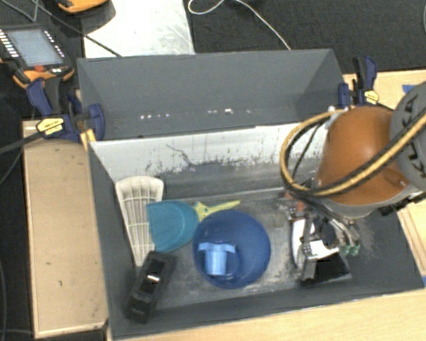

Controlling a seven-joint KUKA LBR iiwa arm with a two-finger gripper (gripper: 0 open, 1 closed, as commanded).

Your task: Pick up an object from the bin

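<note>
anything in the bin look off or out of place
Nothing looks spilled or broken. Things just lie loose: a light-blue piece overlaps a white ribbed piece, a dark blue round dish sits beside them, and a black block lies askew at front left. The gripper is low at the right.

text: "KUKA" lettering, partly seen | on: grey arm link (420, 142), right of the bin | else: handheld pendant screen (32, 47), not readable

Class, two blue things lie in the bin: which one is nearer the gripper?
The large, round, dark blue one, lying between the paler blue piece and the gripper.
</note>
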